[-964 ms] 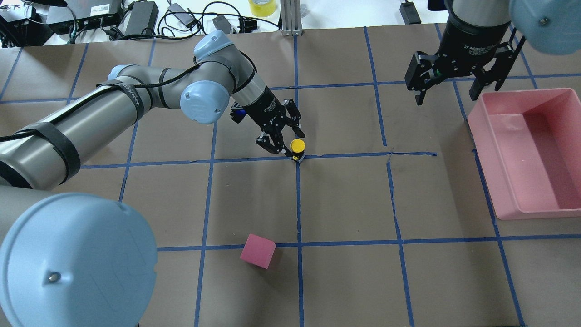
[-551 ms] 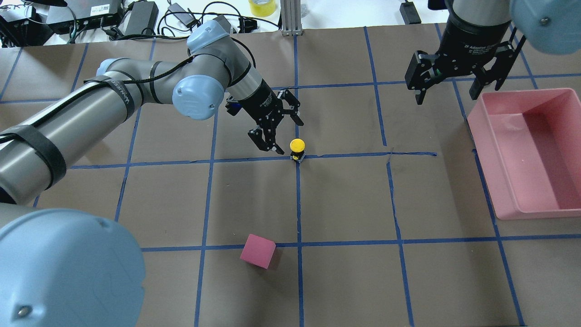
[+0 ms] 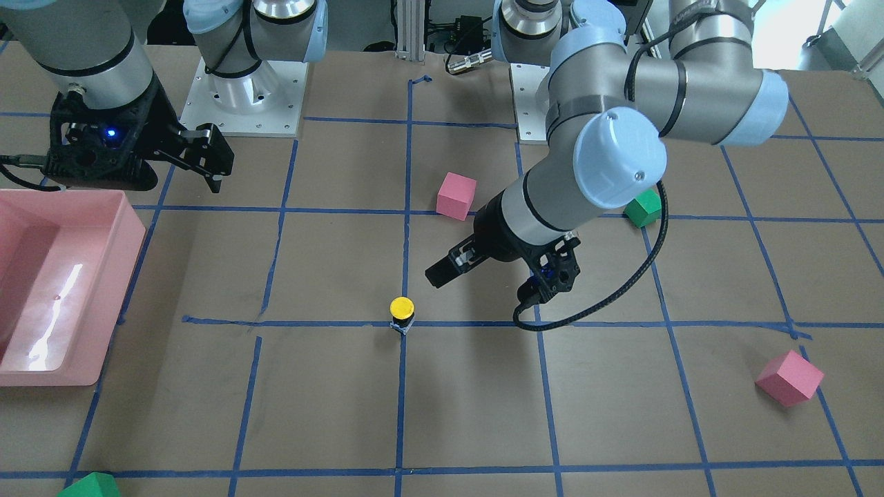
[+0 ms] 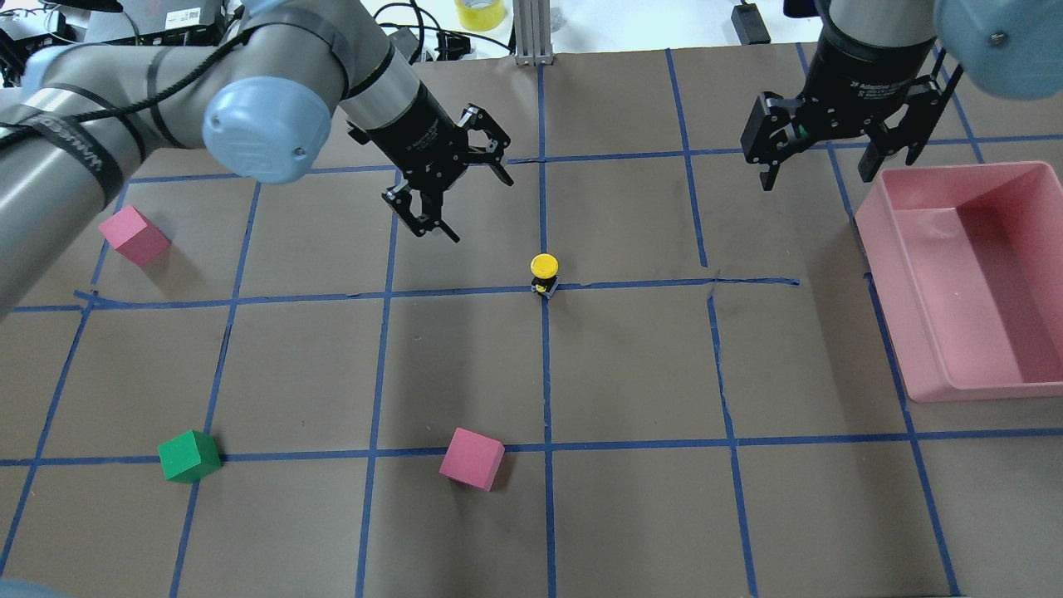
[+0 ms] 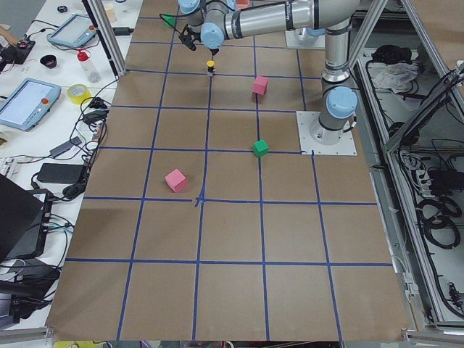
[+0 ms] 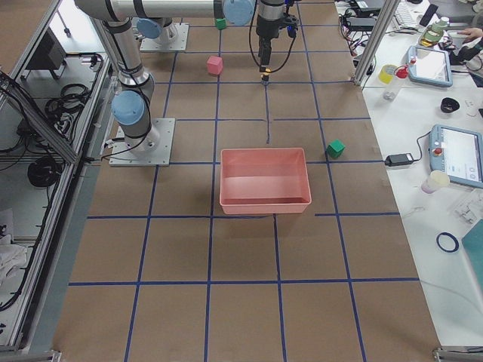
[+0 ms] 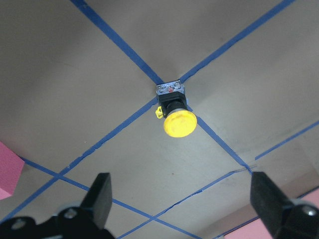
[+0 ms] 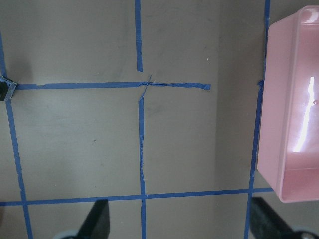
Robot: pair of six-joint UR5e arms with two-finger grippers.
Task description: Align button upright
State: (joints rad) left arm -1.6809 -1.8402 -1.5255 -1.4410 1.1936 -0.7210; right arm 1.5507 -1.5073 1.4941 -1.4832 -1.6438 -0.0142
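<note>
Brown paper tabletop: button standing cap-up on tape crossing. Left gripper hanging left of crossing, jaws apart, empty. Right gripper well right of crossing, jaws apart. I am planning straight-up retreat, avoiding cap contact, checking wrist view for tilt.

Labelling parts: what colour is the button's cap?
Yellow; the button cap shows best in the left wrist view.
</note>
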